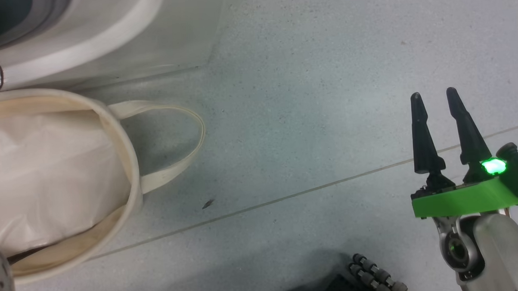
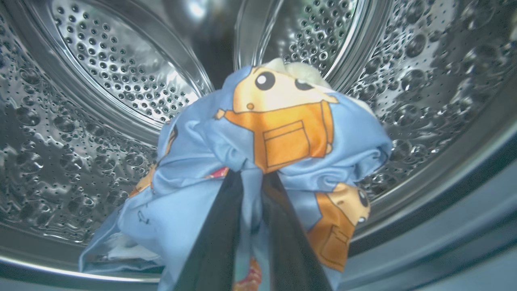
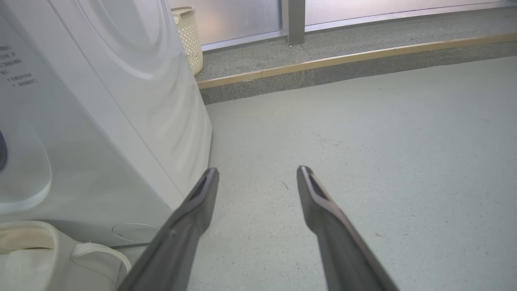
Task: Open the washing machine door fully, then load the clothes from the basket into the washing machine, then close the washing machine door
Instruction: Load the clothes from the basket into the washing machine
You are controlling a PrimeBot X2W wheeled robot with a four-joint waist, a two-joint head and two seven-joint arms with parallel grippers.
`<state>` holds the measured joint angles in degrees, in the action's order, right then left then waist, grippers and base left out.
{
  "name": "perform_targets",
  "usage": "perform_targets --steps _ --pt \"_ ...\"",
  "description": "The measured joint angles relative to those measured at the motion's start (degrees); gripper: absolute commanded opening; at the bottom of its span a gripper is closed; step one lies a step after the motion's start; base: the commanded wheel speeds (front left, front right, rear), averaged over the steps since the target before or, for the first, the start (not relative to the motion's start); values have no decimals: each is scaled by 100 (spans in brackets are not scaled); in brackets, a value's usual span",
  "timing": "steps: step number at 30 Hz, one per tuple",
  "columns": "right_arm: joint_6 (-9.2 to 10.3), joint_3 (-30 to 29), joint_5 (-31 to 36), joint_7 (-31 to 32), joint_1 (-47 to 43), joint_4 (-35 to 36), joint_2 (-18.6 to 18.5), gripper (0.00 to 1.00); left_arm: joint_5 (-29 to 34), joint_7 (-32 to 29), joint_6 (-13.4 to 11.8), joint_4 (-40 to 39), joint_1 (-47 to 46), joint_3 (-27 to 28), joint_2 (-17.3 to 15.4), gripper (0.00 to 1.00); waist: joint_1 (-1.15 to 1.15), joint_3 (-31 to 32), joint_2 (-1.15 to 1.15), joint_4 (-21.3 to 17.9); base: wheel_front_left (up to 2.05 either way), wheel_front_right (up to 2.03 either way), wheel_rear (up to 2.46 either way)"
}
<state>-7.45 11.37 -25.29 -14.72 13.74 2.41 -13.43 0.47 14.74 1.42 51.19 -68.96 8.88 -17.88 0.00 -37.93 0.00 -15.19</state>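
Grey speckled floor (image 1: 284,118) runs up to the white washing machine (image 3: 101,141), with the cream basket (image 1: 130,167) at its foot holding a plain white bundle (image 1: 48,170). Inside the steel drum (image 2: 101,81) the left gripper (image 2: 252,178) is pinched tight on the clothes (image 2: 282,133), a crumpled light blue wad printed with cartoon figures in orange clothes, slanting from upper right to lower left in the left wrist view. The right gripper (image 1: 433,93) hangs over the floor, jaws wide apart.

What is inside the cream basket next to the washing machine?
A plain white pillow-like bundle fills most of the basket, reaching close to its rim. Anything beneath the bundle is covered, so whether more items lie at the bottom cannot be told.
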Motion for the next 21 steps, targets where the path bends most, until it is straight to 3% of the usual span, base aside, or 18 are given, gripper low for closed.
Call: perform_targets --steps 3,6,7,8,9,21 --pt "0 -7 1 0 -1 8 0 100 101 0 -47 288 -240 -111 -79 34 0 -24 0 -26 0 0 0" --pt "0 -18 9 0 -1 45 0 100 131 -1 -94 -23 -481 -211 -98 33 0 -79 0 -43 0 0 0" --pt "0 -23 9 0 -1 52 0 100 129 0 -92 -102 -564 -229 -97 49 0 -100 0 -44 0 0 0" --pt "0 -29 9 0 -1 51 0 100 129 0 -92 -96 -642 -244 -94 85 0 -117 0 -43 0 0 0" --pt "0 -33 9 0 -1 51 0 100 122 1 -92 -66 -685 -244 -88 100 0 -130 0 -40 0 0 0" --pt "0 -35 15 0 5 13 40 100 -444 0 11 1166 -711 -44 242 100 0 -11 0 137 0 0 0"
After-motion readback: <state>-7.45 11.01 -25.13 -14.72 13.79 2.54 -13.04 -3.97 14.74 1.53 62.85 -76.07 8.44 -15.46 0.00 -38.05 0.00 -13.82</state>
